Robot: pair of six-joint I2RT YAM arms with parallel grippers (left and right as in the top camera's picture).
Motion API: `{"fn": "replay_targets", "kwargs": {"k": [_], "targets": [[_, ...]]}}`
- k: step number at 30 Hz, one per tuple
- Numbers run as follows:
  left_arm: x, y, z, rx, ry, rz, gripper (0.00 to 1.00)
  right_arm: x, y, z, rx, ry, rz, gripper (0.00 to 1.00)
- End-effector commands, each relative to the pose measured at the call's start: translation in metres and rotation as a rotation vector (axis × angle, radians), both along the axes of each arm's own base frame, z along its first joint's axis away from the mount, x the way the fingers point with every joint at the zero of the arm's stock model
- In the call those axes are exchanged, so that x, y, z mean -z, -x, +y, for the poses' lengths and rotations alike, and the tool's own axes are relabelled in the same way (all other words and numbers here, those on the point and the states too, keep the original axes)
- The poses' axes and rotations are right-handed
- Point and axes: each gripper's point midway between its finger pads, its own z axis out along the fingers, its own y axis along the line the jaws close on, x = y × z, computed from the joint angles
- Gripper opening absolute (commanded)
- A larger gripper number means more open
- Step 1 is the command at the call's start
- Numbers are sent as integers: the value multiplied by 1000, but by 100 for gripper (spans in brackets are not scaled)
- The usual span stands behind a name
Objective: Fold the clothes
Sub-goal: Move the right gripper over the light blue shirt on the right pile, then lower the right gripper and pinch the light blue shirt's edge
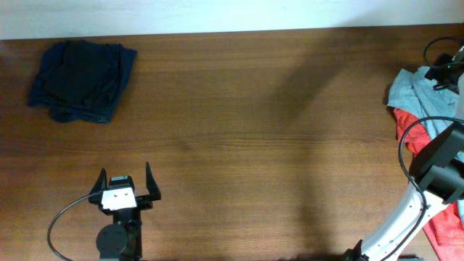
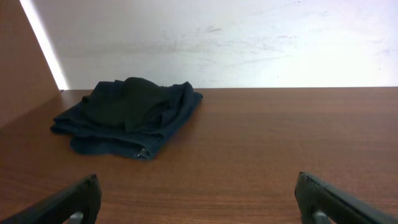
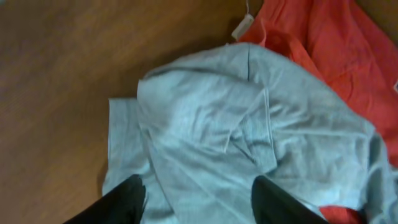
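Note:
A pale grey-teal T-shirt [image 3: 211,118] lies crumpled at the table's right edge, partly over a red shirt [image 3: 329,43]. My right gripper [image 3: 199,186] is above the grey-teal shirt [image 1: 412,88], its two dark fingers apart with nothing between them. In the overhead view the red shirt [image 1: 444,223] shows beside and under my right arm, and the gripper itself is mostly hidden at the frame edge. A dark navy garment [image 1: 81,70] lies folded at the far left. My left gripper [image 1: 125,172] stands open and empty near the front edge, facing the navy garment [image 2: 127,115].
The brown wooden table [image 1: 254,130] stretches between the two piles. A white wall [image 2: 249,43] runs along the far edge. A white label [image 3: 242,26] sticks out from the red shirt. A black cable [image 1: 61,225] loops beside my left arm.

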Motion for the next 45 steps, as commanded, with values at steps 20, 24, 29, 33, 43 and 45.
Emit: {"fn": "replay_targets", "kwargs": {"k": [20, 24, 29, 33, 43, 45], "targets": [[1, 1, 3, -14, -16, 1, 100, 73, -8, -20, 196, -144, -46, 59], [1, 1, 3, -14, -16, 1, 99, 85, -5, -23, 235, -176, -48, 60], [1, 1, 3, -14, -16, 1, 99, 95, 0, -27, 244, -206, -45, 59], [1, 1, 3, -14, -16, 1, 99, 93, -5, -26, 222, -244, -80, 32], [1, 1, 3, -14, -16, 1, 99, 63, -12, -31, 207, -210, -142, 4], [1, 1, 3, -14, -16, 1, 99, 53, -13, -32, 197, -195, -156, 4]]}}
